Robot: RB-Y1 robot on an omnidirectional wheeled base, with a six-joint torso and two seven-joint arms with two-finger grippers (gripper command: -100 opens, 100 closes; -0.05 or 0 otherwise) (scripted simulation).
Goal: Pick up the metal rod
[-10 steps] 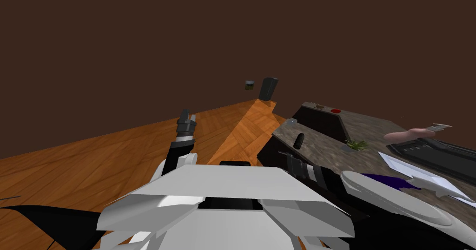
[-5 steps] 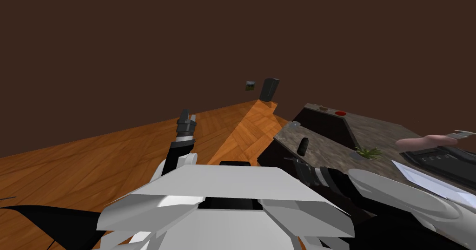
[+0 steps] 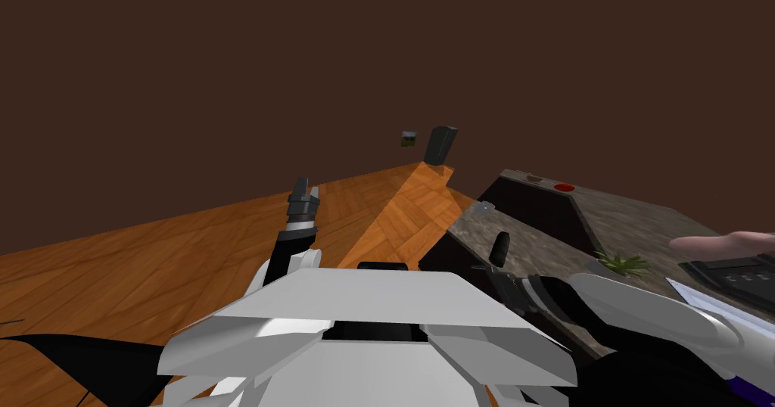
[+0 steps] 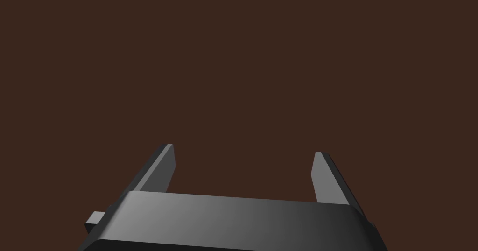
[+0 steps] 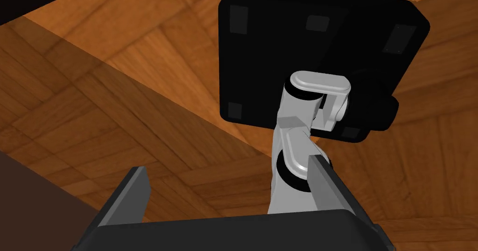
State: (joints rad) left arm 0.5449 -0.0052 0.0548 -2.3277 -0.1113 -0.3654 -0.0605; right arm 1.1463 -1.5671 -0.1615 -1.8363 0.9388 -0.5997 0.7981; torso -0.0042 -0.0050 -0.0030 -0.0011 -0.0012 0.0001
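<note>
A short dark cylinder [image 3: 499, 249] stands on the mottled stone counter [image 3: 545, 247], and a small grey piece [image 3: 484, 206] sits at the counter's far left corner; I cannot tell which of them is the rod. My right gripper [image 3: 488, 272] hovers at the counter's front edge, just below the dark cylinder. In the right wrist view that gripper [image 5: 228, 169] is open with nothing between its fingers, looking down at the wooden floor [image 5: 93, 108]. My left gripper [image 3: 305, 191] is raised over the floor, left of the counter, open and empty [image 4: 242, 150].
On the counter are a dark recess [image 3: 530, 213], a red item [image 3: 564, 187], a small green plant [image 3: 624, 262], a pink elongated thing [image 3: 726, 243] and a black device [image 3: 734, 274]. A dark box [image 3: 440, 145] stands by the brown wall.
The counter and everything on it have slid right and down in the head view, so I have moved. My right forearm has shifted right with them. The left arm has kept its pose.
</note>
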